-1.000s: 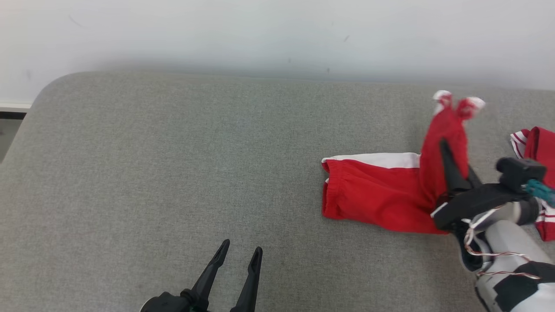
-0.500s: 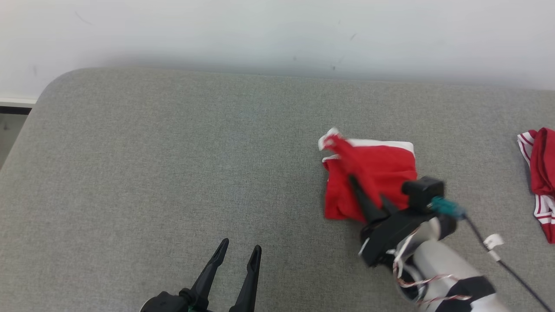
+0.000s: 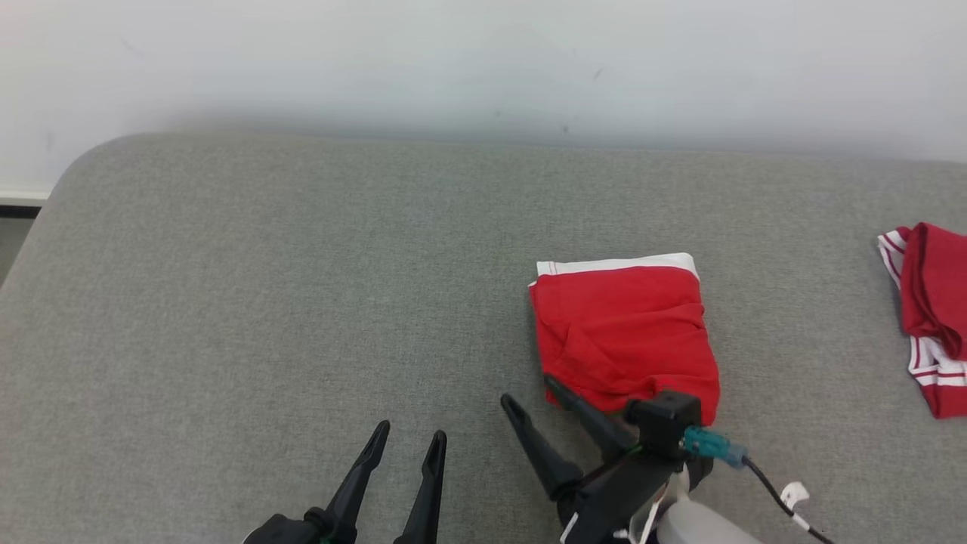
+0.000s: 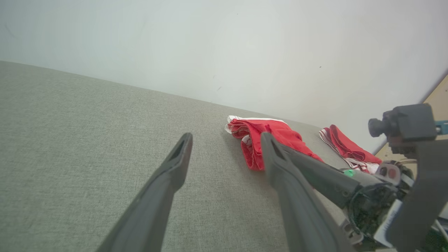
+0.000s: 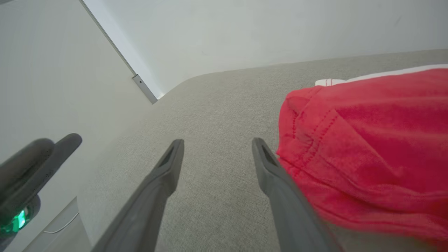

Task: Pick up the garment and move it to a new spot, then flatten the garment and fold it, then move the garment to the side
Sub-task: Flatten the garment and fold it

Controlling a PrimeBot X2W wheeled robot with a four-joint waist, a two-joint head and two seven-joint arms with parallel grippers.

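Garment (image 3: 623,332) lies folded flat just beside the right gripper (image 3: 529,390), whose fingers stand apart, holding nothing.

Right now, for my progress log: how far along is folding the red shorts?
Done: red shorts lie folded on the grey cushion. In hand: nothing; right gripper is open at their near edge, left gripper open, away from them. Left: moving them aside.

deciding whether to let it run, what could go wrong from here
The open right gripper sits at the near corner of the folded red fabric garment with a white band; grabbing one corner could undo the fold. Slid right, it could hit the red, white-striped garment.
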